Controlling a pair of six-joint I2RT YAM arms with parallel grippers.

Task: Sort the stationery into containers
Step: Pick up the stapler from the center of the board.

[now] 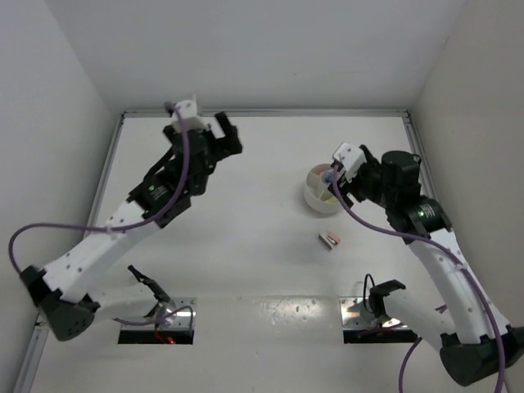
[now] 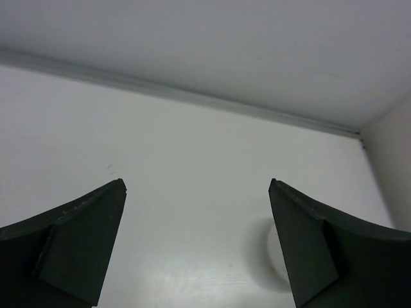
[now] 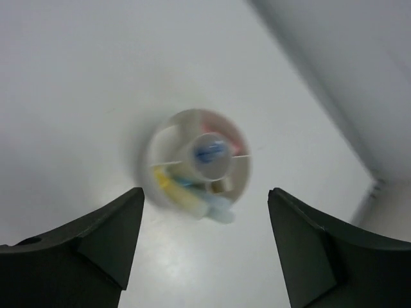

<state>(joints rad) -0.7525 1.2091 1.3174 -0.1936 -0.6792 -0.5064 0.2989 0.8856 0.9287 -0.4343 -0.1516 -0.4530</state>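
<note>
The round white divided dish [image 3: 159, 149] lies below my right gripper [image 3: 205, 190], which is open and empty above it. The view is blurred. In the dish are a yellow stick [image 3: 174, 191], a pale blue stick [image 3: 219, 209] that juts over the rim, something pink [image 3: 213, 120], a tan block [image 3: 222, 186] and a blue-marked item in the middle cup [image 3: 209, 153]. In the top view the right gripper [image 1: 334, 185] partly covers the dish [image 1: 311, 196]. A small brown-pink block [image 1: 329, 240] lies on the table in front of the dish. My left gripper [image 1: 229, 135] is open and empty at the far left.
The table is white, with walls close on three sides and a raised back edge [image 2: 192, 96]. In the left wrist view the left gripper [image 2: 198, 183] faces bare table, and a white rounded edge [image 2: 275, 255] shows beside its right finger. Two cut-outs [image 1: 155, 321] lie by the arm bases.
</note>
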